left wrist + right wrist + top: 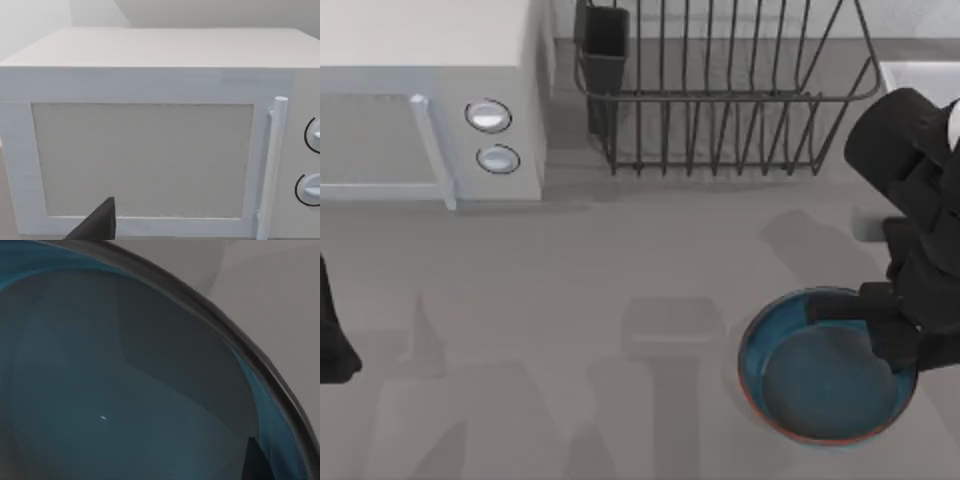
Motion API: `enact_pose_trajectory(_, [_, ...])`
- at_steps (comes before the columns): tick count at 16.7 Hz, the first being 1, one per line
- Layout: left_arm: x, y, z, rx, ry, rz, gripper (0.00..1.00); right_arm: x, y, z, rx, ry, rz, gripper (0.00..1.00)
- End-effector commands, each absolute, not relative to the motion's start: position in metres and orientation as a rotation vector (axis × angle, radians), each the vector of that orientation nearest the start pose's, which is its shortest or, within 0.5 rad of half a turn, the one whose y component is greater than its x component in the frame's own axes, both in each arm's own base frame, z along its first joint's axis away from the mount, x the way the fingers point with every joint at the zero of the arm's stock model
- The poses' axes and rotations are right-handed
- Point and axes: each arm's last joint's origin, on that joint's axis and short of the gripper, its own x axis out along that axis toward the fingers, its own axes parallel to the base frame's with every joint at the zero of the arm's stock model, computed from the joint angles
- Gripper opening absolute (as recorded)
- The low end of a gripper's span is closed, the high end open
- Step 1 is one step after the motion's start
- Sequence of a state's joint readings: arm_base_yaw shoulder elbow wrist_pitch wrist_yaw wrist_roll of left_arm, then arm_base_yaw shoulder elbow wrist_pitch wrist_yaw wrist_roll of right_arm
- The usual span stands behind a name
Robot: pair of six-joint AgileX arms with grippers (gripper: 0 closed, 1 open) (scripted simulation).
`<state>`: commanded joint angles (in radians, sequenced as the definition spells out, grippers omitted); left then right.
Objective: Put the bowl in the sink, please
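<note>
The right end effector [880, 325] is holding the bowl [825, 385] rim (finger spread unclear); a shallow grip could be tipping it short of the sink [920, 75].

My black right arm [910, 170] reaches in from the table's right edge and bends downward, its two-finger right gripper [880, 325] low at the near right. My left arm [332, 335] sits parked at the table's left edge, one dark finger [97, 225] showing in the left wrist view.
</note>
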<state>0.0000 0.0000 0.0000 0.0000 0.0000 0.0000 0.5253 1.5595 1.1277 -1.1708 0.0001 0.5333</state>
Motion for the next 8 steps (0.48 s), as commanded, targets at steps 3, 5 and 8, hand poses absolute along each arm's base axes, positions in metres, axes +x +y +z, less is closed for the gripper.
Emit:
enact_pose_trajectory(3, [0.106, -0.001, 0.16, 0.0, 0.0, 0.0, 1.0, 0.225, 0.132, 0.257, -0.001, 1.59, -0.017, 0.0])
enact_pose_trajectory(5, [0.106, -0.001, 0.16, 0.0, 0.0, 0.0, 1.0, 0.222, 0.129, 0.275, 0.005, 1.575, -0.01, 0.0])
enact_pose_trajectory(8, [0.106, -0.001, 0.16, 0.0, 0.0, 0.0, 1.0, 0.221, 0.129, 0.28, 0.008, 1.57, -0.008, 0.0])
